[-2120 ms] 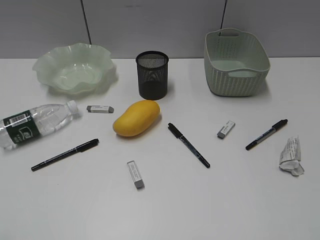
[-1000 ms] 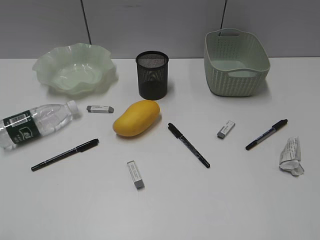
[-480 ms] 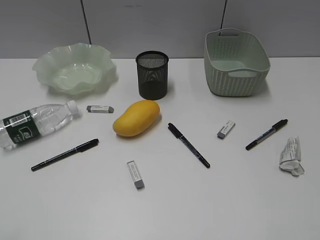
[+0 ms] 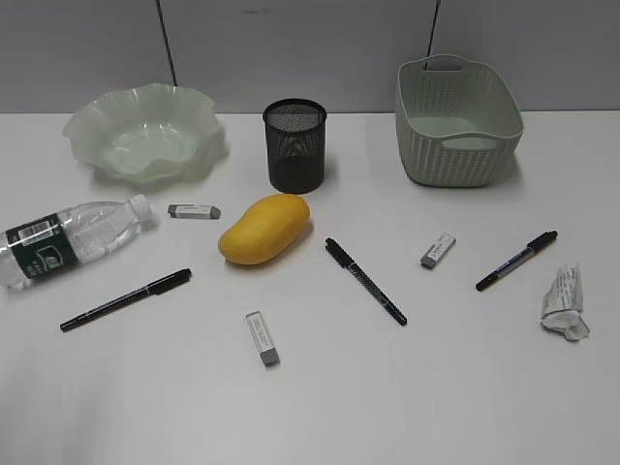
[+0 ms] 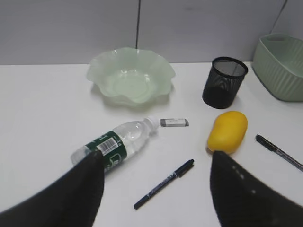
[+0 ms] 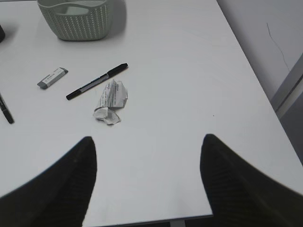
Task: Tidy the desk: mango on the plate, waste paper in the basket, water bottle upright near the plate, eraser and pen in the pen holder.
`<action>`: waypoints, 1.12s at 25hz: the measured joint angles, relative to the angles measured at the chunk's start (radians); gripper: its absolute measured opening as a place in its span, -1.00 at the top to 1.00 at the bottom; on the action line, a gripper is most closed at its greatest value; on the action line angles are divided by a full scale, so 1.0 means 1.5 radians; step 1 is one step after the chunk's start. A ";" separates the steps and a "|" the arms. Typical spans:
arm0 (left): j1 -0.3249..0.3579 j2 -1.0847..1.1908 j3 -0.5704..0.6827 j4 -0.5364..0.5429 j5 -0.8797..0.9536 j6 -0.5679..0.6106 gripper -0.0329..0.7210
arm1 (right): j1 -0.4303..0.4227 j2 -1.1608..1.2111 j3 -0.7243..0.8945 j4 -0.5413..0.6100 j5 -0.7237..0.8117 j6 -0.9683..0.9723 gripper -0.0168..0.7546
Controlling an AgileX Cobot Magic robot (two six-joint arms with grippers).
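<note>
Both jaws, left gripper and right gripper, gape wide, holding nothing.

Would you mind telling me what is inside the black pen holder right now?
Nothing pokes above the rim of the pen holder; the upper inside looks empty. Its bottom is hidden by the dark mesh. Pens and erasers lie on the desk.

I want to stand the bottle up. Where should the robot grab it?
Probably around the clear middle of the water bottle, from above, fingers straddling its round sides. It lies flat, cap toward the plate; the open left gripper is nearest.
</note>
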State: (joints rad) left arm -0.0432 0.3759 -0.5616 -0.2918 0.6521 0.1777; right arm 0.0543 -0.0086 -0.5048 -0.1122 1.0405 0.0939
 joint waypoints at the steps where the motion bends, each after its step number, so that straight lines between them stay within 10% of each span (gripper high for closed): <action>1: 0.000 0.032 -0.004 -0.028 -0.007 0.031 -0.51 | 0.000 0.000 0.000 0.000 0.000 0.000 -0.45; 9: -0.041 0.284 -0.106 -0.116 0.005 0.124 -0.51 | 0.000 0.000 0.000 0.000 0.000 0.000 -0.45; 19: -0.211 0.575 -0.264 -0.090 0.021 0.132 -0.51 | 0.000 0.000 0.000 0.000 0.000 0.000 -0.45; 28: -0.271 0.830 -0.439 -0.039 0.103 0.132 -0.73 | 0.000 0.000 0.000 0.000 0.000 0.000 -0.45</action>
State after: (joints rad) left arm -0.4492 1.6214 -1.2194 -0.3507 0.8067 0.3753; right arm 0.0543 -0.0086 -0.5048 -0.1117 1.0405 0.0939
